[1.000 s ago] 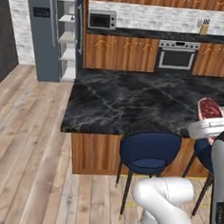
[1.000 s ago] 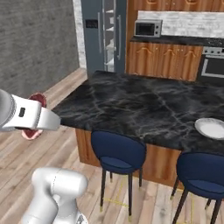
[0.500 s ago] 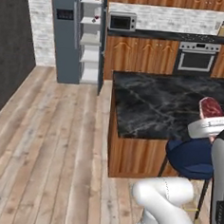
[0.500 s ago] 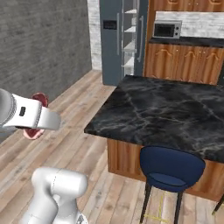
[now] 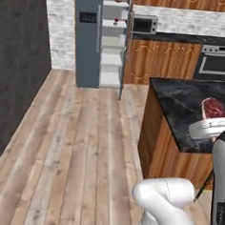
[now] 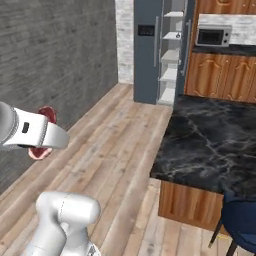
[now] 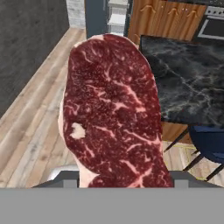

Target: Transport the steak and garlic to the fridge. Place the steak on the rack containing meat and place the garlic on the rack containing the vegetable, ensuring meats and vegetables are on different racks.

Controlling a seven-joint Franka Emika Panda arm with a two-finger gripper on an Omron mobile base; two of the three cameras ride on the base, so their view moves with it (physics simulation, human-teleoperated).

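Gripper [image 7: 120, 177] clamped on one steak [image 7: 113, 109], the slab standing up from between its jaws, carried above the wooden floor [image 5: 78, 145]. One fridge [image 5: 89, 36] stands open ahead, white shelves showing; one blue stool [image 6: 240, 220] sits beside the dark marble island [image 6: 210, 140].

Marbled raw steak [image 7: 111, 113], glossy black marble counter [image 6: 210, 137], wood-plank floor [image 5: 78, 145]

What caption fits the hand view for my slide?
Steak held upright in the gripper, with the open fridge ahead across the wood floor.
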